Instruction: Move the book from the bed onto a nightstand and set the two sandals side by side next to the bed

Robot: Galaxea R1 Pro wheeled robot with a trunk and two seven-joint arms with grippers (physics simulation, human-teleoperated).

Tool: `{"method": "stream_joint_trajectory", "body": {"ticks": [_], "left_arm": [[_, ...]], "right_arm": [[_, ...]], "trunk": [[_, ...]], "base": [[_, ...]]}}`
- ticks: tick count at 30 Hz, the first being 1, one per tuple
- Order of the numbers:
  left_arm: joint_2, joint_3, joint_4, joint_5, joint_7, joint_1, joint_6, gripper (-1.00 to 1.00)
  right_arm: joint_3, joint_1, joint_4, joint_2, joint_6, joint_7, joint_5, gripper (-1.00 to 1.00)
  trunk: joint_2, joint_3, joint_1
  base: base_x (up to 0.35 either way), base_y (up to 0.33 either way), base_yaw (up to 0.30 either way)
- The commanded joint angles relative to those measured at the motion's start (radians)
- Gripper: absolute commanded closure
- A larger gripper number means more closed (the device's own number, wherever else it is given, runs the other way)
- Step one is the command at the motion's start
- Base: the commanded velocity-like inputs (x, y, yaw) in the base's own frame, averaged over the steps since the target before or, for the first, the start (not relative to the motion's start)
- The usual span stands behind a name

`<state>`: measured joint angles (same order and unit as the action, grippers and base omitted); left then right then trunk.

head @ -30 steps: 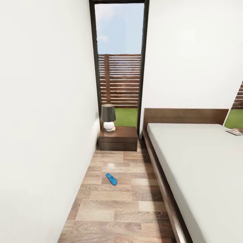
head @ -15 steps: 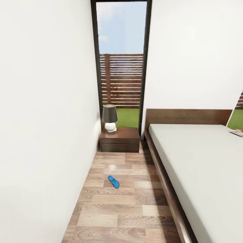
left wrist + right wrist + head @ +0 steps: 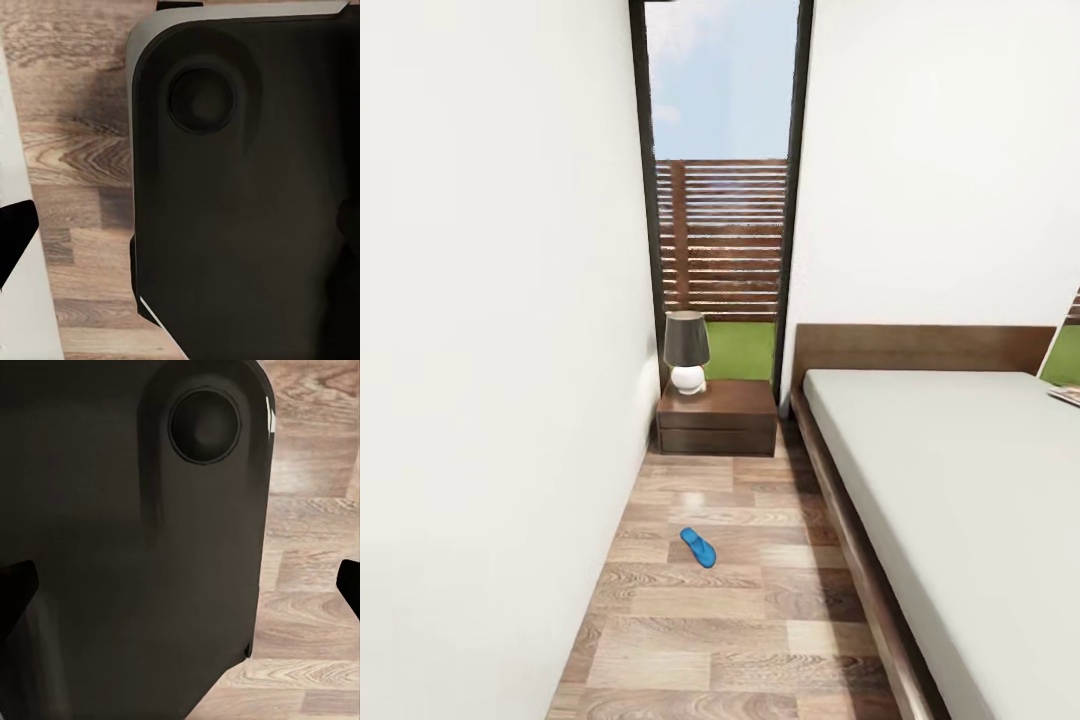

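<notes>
Head view: narrow aisle, bed at three o'clock.
Nearest, one blue sandal (image 3: 698, 547) lies on the wood floor (image 3: 700, 640); bed (image 3: 960, 480) alongside, book (image 3: 1066, 395) at its far right edge, nightstand (image 3: 718, 415) at twelve. Both wrist cameras face the robot's dark base (image 3: 240, 195); finger spread: can't tell.

Under your right claw (image 3: 180, 592) and left claw (image 3: 181, 231) ran a wood-plank floor (image 3: 730, 620), brown and grey in mixed grain, with a pale sheen further ahead. Well ahead of both claws a tall dark-framed window (image 3: 720, 200) showed blue sky, a slatted fence and grass. Below it stood the nightstand (image 3: 717, 415) with a lamp (image 3: 686, 350), tight against the plain white wall (image 3: 490, 350) on the left claw's side. On the right claw's side lay the bed (image 3: 960, 500), its headboard against another white wall (image 3: 930, 180). Daylight was soft and even.
</notes>
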<state>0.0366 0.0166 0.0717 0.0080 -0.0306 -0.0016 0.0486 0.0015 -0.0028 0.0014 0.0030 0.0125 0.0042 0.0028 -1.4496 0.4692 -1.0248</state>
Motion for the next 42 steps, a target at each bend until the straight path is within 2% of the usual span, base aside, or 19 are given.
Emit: {"method": "stream_joint_trajectory", "body": {"ticks": [1,42], "left_arm": [[0.0,0.002,0.002,0.001,-0.003,0.0,0.005,-1.0],[0.0,0.002,0.002,0.001,-0.003,0.0,0.005,-1.0]], "right_arm": [[0.0,0.0,0.0,0.0,0.001,0.0,0.0,-1.0],[0.0,0.0,0.0,0.0,0.001,0.0,0.0,-1.0]], "trunk": [[0.0,0.001,0.0],[0.0,0.001,0.0]], "base": [[0.126,0.004,0.0],[0.126,0.0,0.0]]}}
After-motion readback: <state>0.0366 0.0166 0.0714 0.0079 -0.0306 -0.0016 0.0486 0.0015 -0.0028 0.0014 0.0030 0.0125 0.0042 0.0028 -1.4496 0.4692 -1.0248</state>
